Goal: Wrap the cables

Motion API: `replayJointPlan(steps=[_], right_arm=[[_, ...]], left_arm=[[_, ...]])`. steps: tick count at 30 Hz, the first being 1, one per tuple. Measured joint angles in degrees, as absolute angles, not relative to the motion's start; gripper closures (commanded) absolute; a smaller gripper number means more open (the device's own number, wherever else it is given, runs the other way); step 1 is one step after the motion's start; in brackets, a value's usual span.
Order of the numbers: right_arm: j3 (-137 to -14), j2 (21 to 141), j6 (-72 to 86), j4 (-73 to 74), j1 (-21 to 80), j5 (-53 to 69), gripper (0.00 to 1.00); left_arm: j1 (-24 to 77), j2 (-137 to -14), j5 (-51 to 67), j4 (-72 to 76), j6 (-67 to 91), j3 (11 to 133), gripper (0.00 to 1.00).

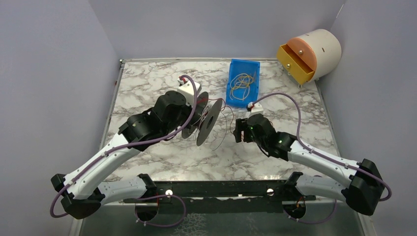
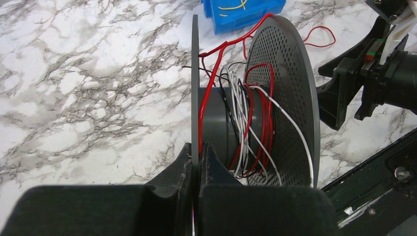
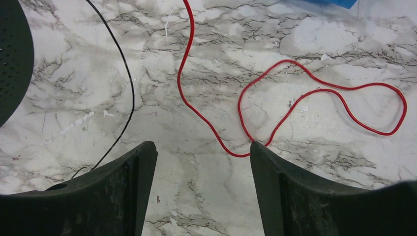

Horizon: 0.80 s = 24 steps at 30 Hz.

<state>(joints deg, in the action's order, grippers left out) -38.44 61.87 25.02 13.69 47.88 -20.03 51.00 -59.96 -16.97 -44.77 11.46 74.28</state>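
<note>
A dark grey spool (image 2: 219,123) is held up off the table with red, white and black cables (image 2: 255,123) wound loosely round its hub; it also shows in the top view (image 1: 205,123). My left gripper (image 2: 199,153) is shut on the spool's thin left flange (image 2: 194,73). A loose red cable (image 3: 295,98) and a thin black cable (image 3: 132,88) trail from the spool across the marble. My right gripper (image 3: 201,147) is open and empty above the table, and the red cable's loop lies on the marble below. In the top view it (image 1: 239,131) is right of the spool.
A blue bin (image 1: 243,93) holding yellow loops stands behind the spool. A cream cylinder with a yellow drawer (image 1: 310,54) is at the back right. The perforated right flange (image 2: 290,98) faces my right arm. A black rail (image 1: 216,189) runs along the near edge.
</note>
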Motion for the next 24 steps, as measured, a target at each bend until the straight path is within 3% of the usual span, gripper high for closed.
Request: replayJointPlan(steps=[10, 21, 24], right_arm=[[-36.9, 66.7, 24.6, 9.8, 47.2, -19.7, 0.31], [-36.4, 76.4, 20.8, 2.3, 44.1, -11.1, 0.34], [-36.4, 79.1, 20.1, 1.6, 43.3, -9.6, 0.39]], left_arm=[[51.0, -59.4, -17.2, -46.5, 11.3, 74.6, 1.00], [51.0, -59.0, -17.1, -46.6, 11.4, 74.6, 1.00], [51.0, -59.0, -17.0, -46.7, 11.4, 74.6, 1.00]])
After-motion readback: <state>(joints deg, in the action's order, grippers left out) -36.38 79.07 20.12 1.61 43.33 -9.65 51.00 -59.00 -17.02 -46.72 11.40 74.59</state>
